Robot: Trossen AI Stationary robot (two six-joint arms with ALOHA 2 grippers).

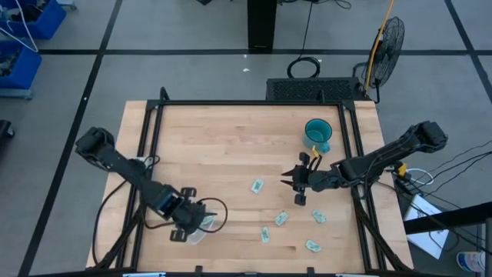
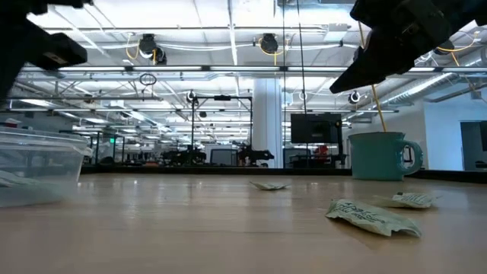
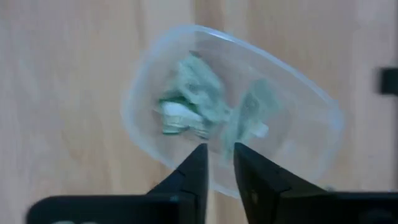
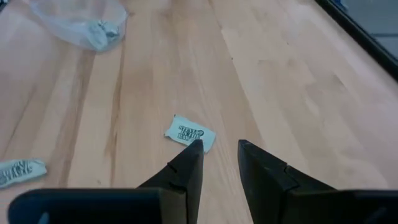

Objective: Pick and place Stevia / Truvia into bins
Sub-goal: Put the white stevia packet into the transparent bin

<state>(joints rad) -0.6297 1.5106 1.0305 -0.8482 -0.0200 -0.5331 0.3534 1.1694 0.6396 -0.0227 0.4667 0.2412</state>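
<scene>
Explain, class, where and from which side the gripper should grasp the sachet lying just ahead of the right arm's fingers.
The sachet lies flat on the table, so probably come straight down with the right gripper and pinch across its short width at the middle, fingers straddling both long edges.

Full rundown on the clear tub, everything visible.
The tub is a shallow, roundish container of see-through plastic with a glossy rim, standing upright on the wooden table near its front edge on the left arm's side. Through its wall several crumpled pale green and white sachets show, piled inside. The left hand hangs directly above it, fingers slightly apart and holding nothing. They do not touch the rim. Nothing else touches the tub; the loose sachets lie apart from it.
</scene>
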